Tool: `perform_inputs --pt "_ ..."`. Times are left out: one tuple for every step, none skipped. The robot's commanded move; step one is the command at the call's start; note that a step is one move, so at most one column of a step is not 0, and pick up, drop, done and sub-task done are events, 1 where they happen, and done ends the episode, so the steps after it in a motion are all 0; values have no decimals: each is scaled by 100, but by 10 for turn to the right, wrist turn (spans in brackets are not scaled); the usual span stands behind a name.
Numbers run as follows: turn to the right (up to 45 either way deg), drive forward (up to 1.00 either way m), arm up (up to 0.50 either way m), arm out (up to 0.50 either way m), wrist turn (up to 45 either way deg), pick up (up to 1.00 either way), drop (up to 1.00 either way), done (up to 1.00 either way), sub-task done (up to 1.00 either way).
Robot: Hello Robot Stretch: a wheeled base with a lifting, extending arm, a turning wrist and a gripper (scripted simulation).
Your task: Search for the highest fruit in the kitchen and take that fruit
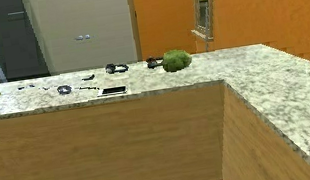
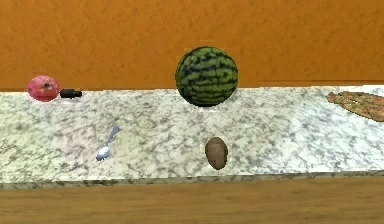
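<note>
Speckled stone surface (image 2: pixel 300 130): striped green watermelon (image 2: pixel 206 76) upper centre, brown lump (image 2: pixel 216 152) just below, spoon (image 2: pixel 107 144) lower left, pink round item (image 2: pixel 43 88) far left. State of gripper: can't tell.

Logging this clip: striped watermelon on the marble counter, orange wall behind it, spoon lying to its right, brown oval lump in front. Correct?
Not quite. The arm side view shows the spoon lying left of the watermelon, not right. The rest holds: watermelon on the marble counter, orange wall behind it, brown oval lump in front.
</note>
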Motion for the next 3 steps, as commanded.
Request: perform_inputs --pt "0 0 38 0 0 0 0 0 0" --pt "0 0 0 48 0 0 0 0 0" --pt "0 0 0 0 450 0 0 0 0"
